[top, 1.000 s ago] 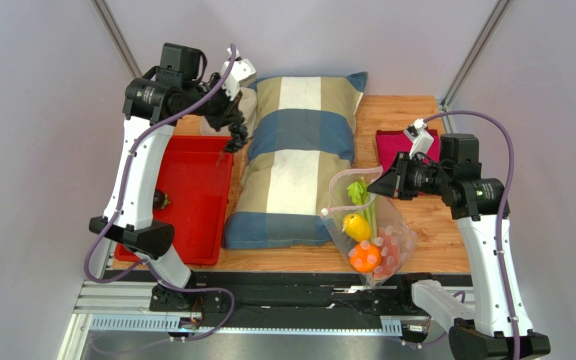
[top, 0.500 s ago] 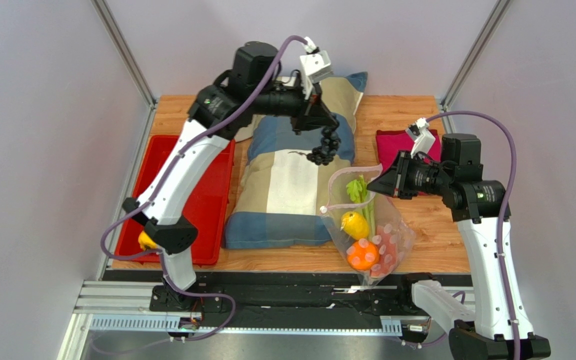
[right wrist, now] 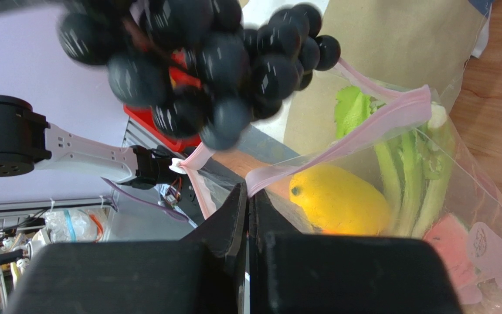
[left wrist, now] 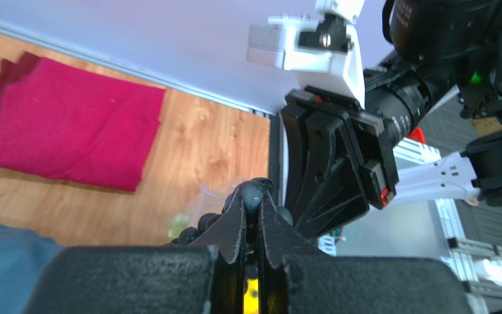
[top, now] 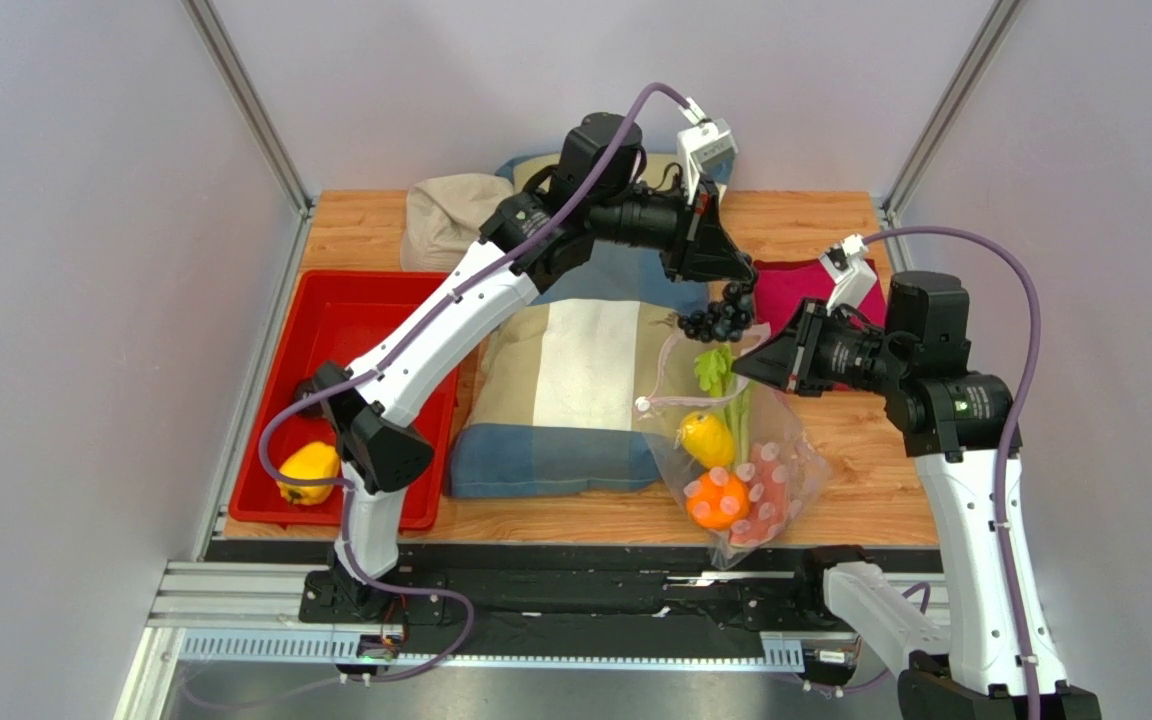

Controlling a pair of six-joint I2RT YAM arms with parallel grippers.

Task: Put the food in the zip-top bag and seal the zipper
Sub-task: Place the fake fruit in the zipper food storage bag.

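At the left of the counter (top: 875, 477) we see a red tray (top: 372, 323) with one yellow pepper (top: 307, 470) lying in its near left corner. At the far edge, just right of the tray, sits a beige cushion (top: 455, 222), and beside it a large striped pillow (top: 567, 375) fills the middle of the counter.

The left arm reaches over that pillow toward the right. Its left hand (left wrist: 252, 196) has its fingers pressed together on the top of the dark grape cluster (top: 720, 318), which hangs below it, just above the far end of the zip-top bag (top: 796, 477).

The bag lies at the near right of the counter, just right of the pillow, with its mouth turned to the far side and lifted. Inside it we can make out a green celery stalk (top: 720, 378), a yellow mango (top: 707, 440), an orange (top: 717, 498) and something reddish under the plastic. The pink zipper (right wrist: 378, 123) is unsealed and gapes in a loop.

The right hand (right wrist: 247, 193) is clamped on one side of that strip and holds the mouth up. The two hands are very near each other, the grapes just beside the right hand. Behind the right arm, at the far right, lies a magenta cloth (left wrist: 70, 124).
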